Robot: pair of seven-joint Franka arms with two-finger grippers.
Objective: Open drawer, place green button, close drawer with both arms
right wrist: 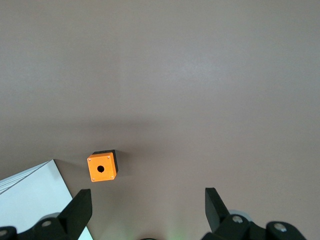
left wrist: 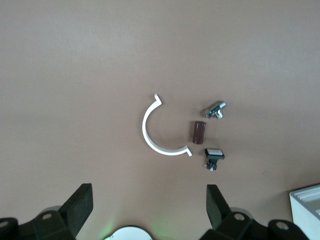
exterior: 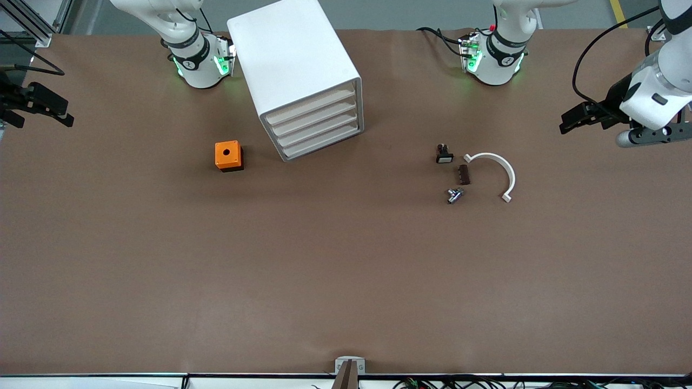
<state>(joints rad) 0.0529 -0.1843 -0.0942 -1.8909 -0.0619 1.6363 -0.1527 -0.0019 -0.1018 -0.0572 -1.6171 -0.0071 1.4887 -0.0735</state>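
The white cabinet (exterior: pixel 294 65) stands near the right arm's base, with all four beige-fronted drawers (exterior: pixel 316 127) shut. The tiny button (exterior: pixel 455 195) lies on its side on the table toward the left arm's end; it also shows in the left wrist view (left wrist: pixel 215 110). My left gripper (exterior: pixel 566 125) is open and empty, up in the air at the left arm's end of the table; its wrist view (left wrist: pixel 149 194) shows the jaws wide apart. My right gripper (exterior: pixel 66 118) is open and empty at the right arm's end, its jaws wide apart in its wrist view (right wrist: pixel 148 197).
A black switch with a white face (exterior: pixel 444 155), a small brown block (exterior: pixel 464 174) and a white curved clamp (exterior: pixel 503 168) lie close to the button. An orange box with a round hole (exterior: pixel 228 155) sits beside the cabinet, nearer the right arm's end.
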